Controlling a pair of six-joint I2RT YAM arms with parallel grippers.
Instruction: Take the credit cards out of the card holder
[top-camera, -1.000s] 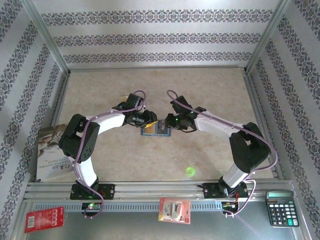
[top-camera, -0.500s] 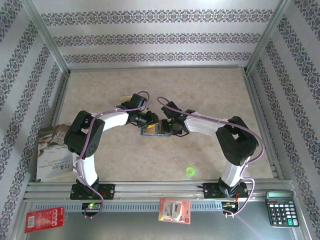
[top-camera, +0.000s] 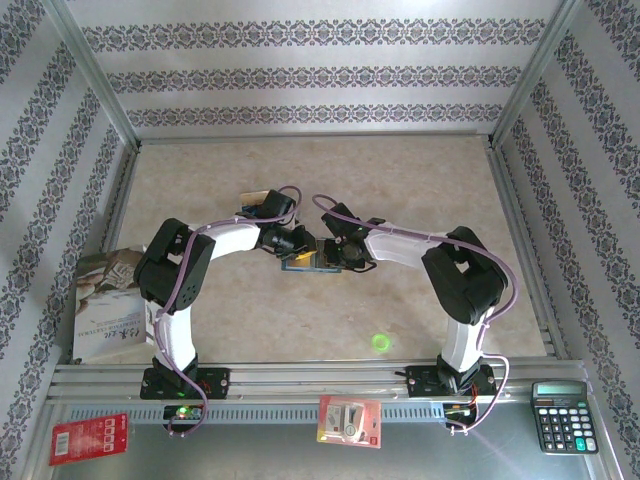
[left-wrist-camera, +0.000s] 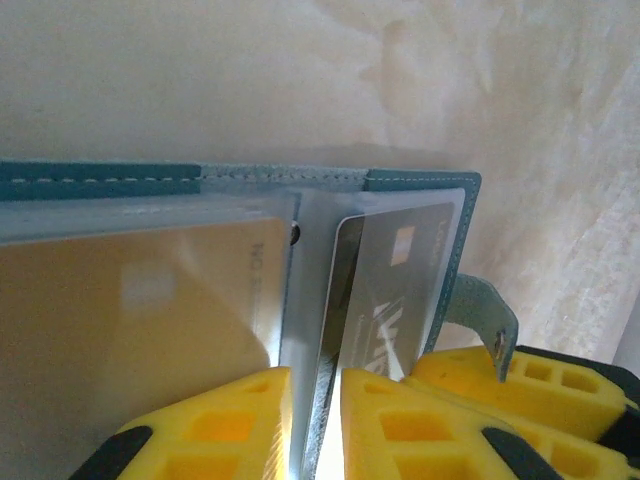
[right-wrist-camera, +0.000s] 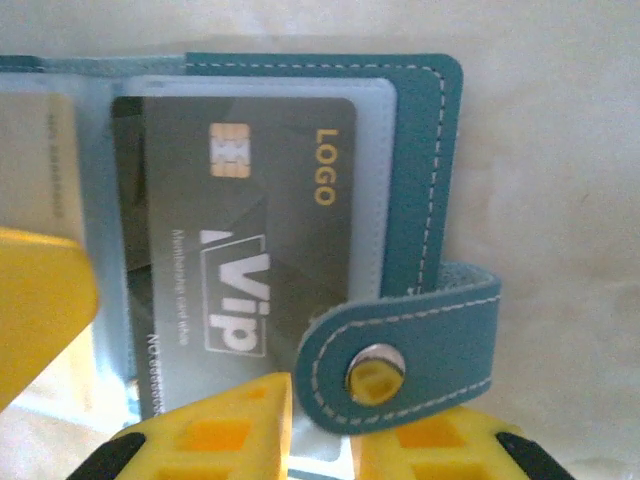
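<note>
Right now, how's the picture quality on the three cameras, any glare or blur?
Top external view: even bright light, sharp, with a green light spot on the table. Left wrist view: soft close-up, the gold card hazy behind its clear sleeve, white glare between the yellow fingers. Right wrist view: the dark card has legible print, the left edge washes out.

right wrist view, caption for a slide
Dark VIP card sleeved in the open card holder, snap tab at the yellow fingers

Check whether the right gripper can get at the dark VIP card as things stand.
Probably not directly: the right gripper is beside the dark VIP card, but a clear sleeve covers it and the snap tab crosses its corner.
</note>
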